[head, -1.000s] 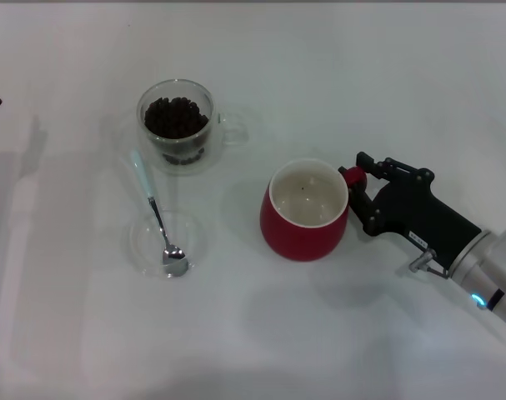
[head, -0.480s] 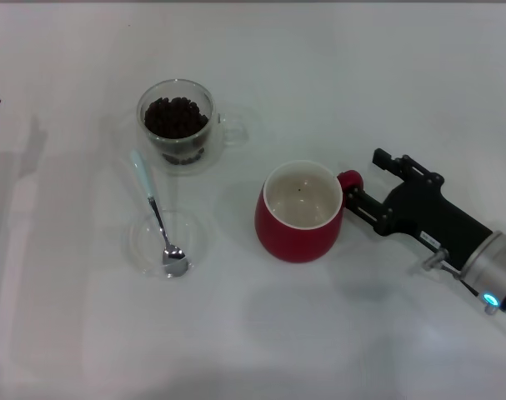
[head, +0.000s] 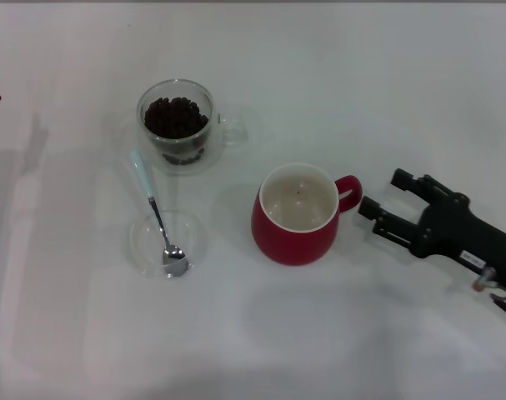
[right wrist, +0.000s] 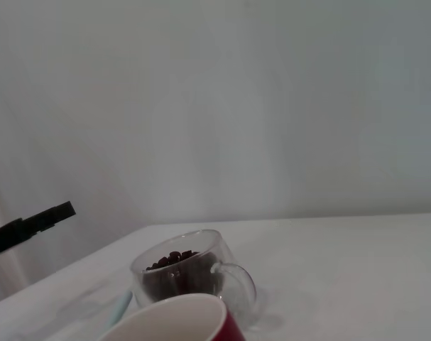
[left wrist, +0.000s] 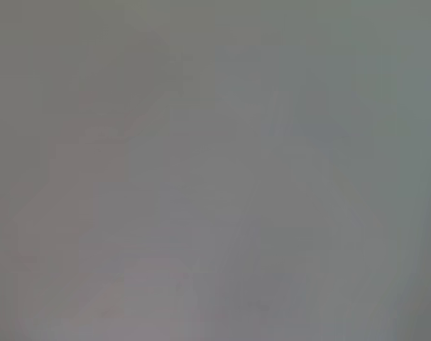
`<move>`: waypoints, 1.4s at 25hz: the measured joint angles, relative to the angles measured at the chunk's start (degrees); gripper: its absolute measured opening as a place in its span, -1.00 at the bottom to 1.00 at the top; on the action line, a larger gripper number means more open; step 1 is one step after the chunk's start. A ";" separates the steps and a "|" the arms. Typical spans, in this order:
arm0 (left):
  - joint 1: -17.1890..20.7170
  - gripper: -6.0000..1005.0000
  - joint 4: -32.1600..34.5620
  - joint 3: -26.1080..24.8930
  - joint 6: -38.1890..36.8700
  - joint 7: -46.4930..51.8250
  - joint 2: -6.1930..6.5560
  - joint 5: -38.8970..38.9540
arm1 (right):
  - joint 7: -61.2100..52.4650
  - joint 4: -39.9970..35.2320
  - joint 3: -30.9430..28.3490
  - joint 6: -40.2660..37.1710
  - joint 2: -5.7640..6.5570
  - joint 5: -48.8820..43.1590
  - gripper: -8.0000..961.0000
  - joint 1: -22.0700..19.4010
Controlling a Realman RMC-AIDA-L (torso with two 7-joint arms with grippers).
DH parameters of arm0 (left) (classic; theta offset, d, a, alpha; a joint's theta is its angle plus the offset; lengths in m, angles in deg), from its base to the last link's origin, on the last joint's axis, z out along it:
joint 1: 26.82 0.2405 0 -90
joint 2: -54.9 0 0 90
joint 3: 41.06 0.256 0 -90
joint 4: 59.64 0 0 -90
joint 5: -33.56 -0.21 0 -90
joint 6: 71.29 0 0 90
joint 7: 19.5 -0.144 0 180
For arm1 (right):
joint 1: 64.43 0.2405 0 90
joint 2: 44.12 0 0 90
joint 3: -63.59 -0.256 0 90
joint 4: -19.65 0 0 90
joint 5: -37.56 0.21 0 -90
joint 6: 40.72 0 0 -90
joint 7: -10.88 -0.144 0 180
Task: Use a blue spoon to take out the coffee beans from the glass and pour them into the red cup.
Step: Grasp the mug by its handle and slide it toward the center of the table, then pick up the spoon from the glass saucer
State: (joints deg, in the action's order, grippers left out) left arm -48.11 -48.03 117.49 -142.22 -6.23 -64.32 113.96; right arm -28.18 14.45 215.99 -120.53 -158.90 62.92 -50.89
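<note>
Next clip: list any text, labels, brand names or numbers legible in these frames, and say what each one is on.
No text can be read here.
Right gripper: a small white label on its black body, too small to read.
Red cup, glass, blue spoon: no markings visible.
Left wrist view: blank, nothing to read.

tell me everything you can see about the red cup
The red cup is a squat, rounded mug, glossy red outside and cream-white inside, ceramic by the look of it. It stands upright on the white table, loop handle pointing toward the right gripper, whose open fingers sit just beside the handle without touching it. Inside it looks empty apart from a tiny dark speck. The right wrist view shows only its rim.
</note>
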 joint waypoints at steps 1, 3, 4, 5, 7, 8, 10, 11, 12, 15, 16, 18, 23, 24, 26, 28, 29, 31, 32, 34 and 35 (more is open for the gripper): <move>-0.01 0.76 0.08 0.00 0.00 0.00 -0.01 0.07 | -0.85 1.14 0.00 -0.89 0.00 -0.08 0.78 0.00; -0.02 0.76 0.39 0.00 0.00 0.06 -0.01 0.11 | -2.46 3.27 0.00 -2.31 0.00 -0.13 0.80 -0.02; -0.01 0.76 0.55 0.00 -0.01 0.53 0.02 0.08 | -3.31 4.39 -0.09 -3.11 -0.01 -0.07 0.80 -0.09; 0.04 0.76 0.69 0.01 -0.01 1.38 0.06 0.03 | -4.08 5.87 -0.33 -4.02 -0.01 0.23 0.80 -0.27; 0.46 0.75 0.60 0.26 -0.03 6.31 0.24 -0.56 | -4.45 7.37 -1.48 -5.71 -0.01 1.67 0.80 -0.68; 0.82 0.75 0.10 0.41 -0.03 10.15 0.36 -1.13 | -4.35 8.09 -2.62 -6.62 0.00 2.79 0.80 -0.95; 1.64 0.75 -1.95 0.56 -0.05 18.94 0.53 -3.43 | -3.57 8.44 -6.29 -7.95 -0.07 5.69 0.80 -1.52; 2.21 0.75 -4.97 0.57 -0.13 28.01 0.62 -6.37 | -2.90 8.26 -8.33 -8.55 -0.14 7.18 0.80 -1.69; 2.55 0.75 -7.91 0.59 -0.61 35.76 0.66 -9.30 | -1.87 7.79 -10.20 -8.89 -0.22 7.95 0.80 -1.75; 3.18 0.75 -17.25 0.63 -4.35 58.28 1.06 -18.70 | 2.70 5.20 -15.24 -9.48 -0.33 8.85 0.80 -1.19; 3.18 0.75 -20.24 0.68 -6.35 65.14 1.43 -22.04 | 3.81 4.41 -16.44 -9.44 -0.33 8.87 0.80 -0.78; 2.83 0.75 -24.00 1.93 -9.77 74.09 3.16 -28.29 | 5.13 3.62 -17.73 -9.00 -0.33 8.89 0.80 0.83; -0.41 0.75 -24.85 4.50 -14.62 83.81 9.09 -43.10 | 5.33 3.63 -17.75 -8.18 -0.19 8.62 0.80 4.17; -1.30 0.75 -24.85 4.50 -15.49 84.71 9.71 -45.37 | 5.34 3.68 -17.65 -7.87 -0.20 8.55 0.80 4.59; -3.26 0.74 -24.86 4.50 -17.30 86.67 10.71 -49.60 | 5.43 3.69 -17.62 -7.19 -0.18 8.50 0.80 4.98; -6.08 0.75 -24.99 4.50 -18.59 89.61 11.62 -54.76 | 5.50 3.77 -17.72 -6.86 -0.18 8.48 0.80 5.06; -7.42 0.75 -25.15 4.48 -18.84 91.09 11.87 -56.92 | 5.51 3.90 -17.79 -6.81 -0.18 8.48 0.80 4.98; -9.88 0.75 -25.63 4.49 -18.91 93.91 12.19 -60.76 | 5.52 4.10 -17.89 -6.81 -0.18 8.49 0.80 4.67; -10.64 0.75 -25.80 4.48 -18.91 94.97 12.34 -62.00 | 5.53 4.22 -17.94 -6.80 -0.18 8.54 0.80 4.44; -12.63 0.75 -25.96 4.48 -18.62 97.68 12.80 -65.02 | 5.57 4.36 -18.03 -6.80 -0.17 8.71 0.80 4.02; -13.50 0.75 -26.00 4.48 -18.36 98.94 13.01 -66.25 | 5.59 4.39 -18.06 -6.80 -0.17 8.79 0.80 3.80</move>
State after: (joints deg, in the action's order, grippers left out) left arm -61.61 -74.03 121.97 -160.58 92.71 -51.31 47.71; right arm -22.59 18.84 197.93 -127.33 -159.07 71.71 -47.09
